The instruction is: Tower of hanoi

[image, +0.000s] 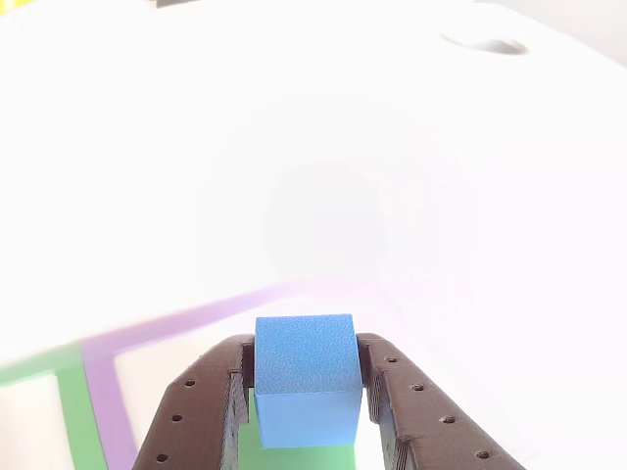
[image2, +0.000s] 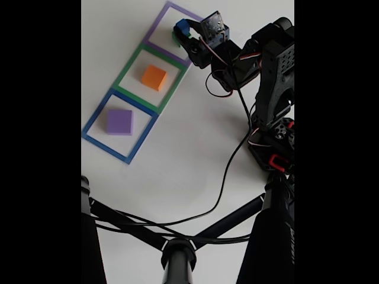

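My gripper (image: 306, 384) is shut on the small blue cube (image: 304, 362), with one dark finger (image: 211, 397) on each side of it. Directly under the cube a strip of the green block (image: 294, 458) shows; whether they touch I cannot tell. In the fixed view the gripper (image2: 185, 31) holds the blue cube (image2: 181, 26) over the green block (image2: 176, 38), near the middle of the purple tape square (image2: 155, 29). The yellow-orange block (image2: 154, 77) lies in the green tape square (image2: 127, 68). The purple block (image2: 119, 122) lies in the blue tape square (image2: 95, 121).
The arm's black body (image2: 273, 77) and base (image2: 275, 148) stand at the right of the white table. A black cable (image2: 228, 168) trails from the arm toward a dark stand (image2: 177, 254) at the bottom. Open white surface lies between the tape squares and the stand.
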{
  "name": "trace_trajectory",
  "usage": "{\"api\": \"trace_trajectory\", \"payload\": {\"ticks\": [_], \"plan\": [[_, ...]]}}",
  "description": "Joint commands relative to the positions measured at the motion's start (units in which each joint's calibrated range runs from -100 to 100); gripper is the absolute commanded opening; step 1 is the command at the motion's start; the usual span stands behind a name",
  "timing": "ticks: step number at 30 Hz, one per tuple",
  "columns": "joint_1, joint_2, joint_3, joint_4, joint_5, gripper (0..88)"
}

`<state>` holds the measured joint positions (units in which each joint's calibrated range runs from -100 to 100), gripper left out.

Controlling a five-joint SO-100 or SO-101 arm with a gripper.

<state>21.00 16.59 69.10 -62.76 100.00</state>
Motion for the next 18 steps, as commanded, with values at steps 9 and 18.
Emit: {"api": "trace_trajectory", "payload": {"ticks": [9,18], "plan": [[-0.96,0.97,-0.92,-2.5,0.0,8.7],[-0.67,1.21,-0.92,-2.66,0.0,17.2]]}}
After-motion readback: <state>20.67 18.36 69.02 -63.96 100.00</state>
